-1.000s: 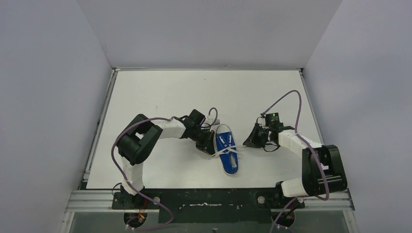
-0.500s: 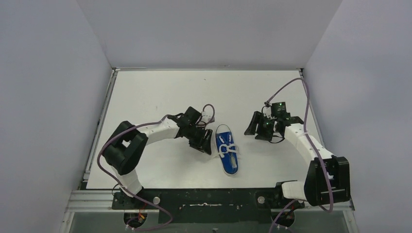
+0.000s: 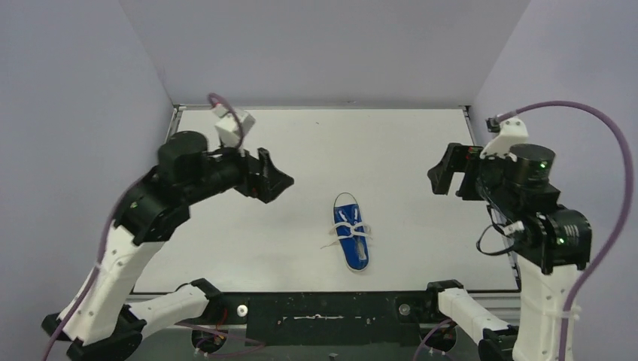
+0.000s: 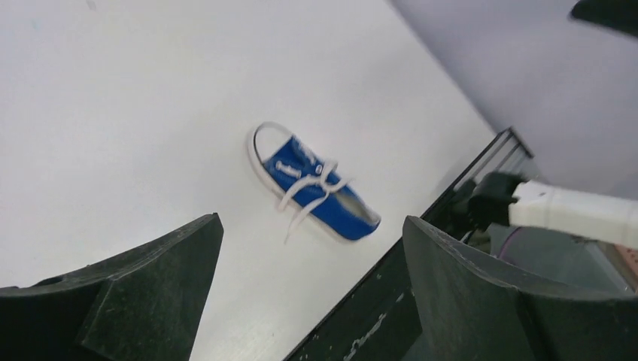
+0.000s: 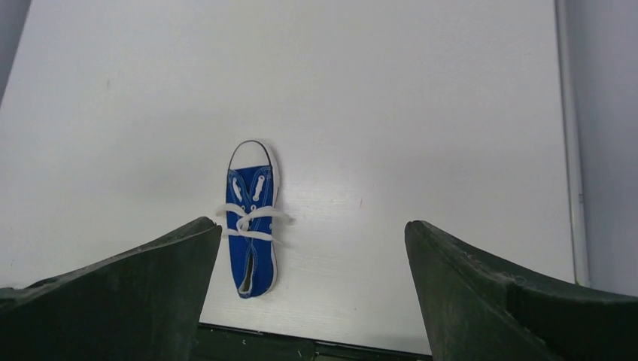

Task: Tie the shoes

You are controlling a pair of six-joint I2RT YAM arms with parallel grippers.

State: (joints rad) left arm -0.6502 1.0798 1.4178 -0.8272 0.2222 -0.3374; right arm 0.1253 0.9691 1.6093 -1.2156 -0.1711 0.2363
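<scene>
Readable text: nothing legible is showing in any of the three views.
Sneaker (image 4: 312, 184): a small white mark (image 4: 288, 170) is sitting on the blue canvas between the toe cap and the laces in the left wrist view. It is coming across too small and blurred to read as letters or a brand.
</scene>
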